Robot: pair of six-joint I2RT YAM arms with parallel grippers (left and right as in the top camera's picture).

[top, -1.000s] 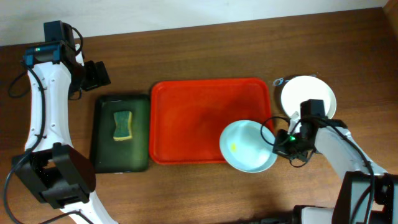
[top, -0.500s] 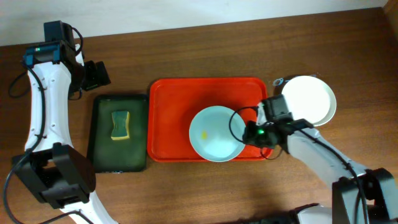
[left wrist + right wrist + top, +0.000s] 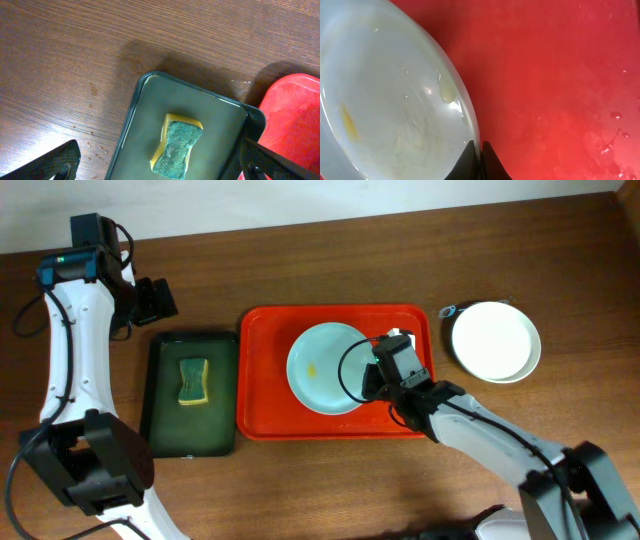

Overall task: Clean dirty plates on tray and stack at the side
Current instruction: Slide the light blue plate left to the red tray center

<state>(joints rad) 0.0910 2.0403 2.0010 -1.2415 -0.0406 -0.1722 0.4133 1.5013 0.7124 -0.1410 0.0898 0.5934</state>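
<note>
Cleaning seemed barely begun: right gripper (image 3: 479,156) clamped the rim of the yellow-smeared plate (image 3: 322,368) on the red tray (image 3: 265,330); left gripper (image 3: 157,300) gaped, sponge (image 3: 177,146) untouched, one white plate (image 3: 493,340) aside.

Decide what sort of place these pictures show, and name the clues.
Probably a robot test bench for dishwashing, not a kitchen: a wooden table, a sponge in a green tray, a smeared plate over a red tray.
</note>
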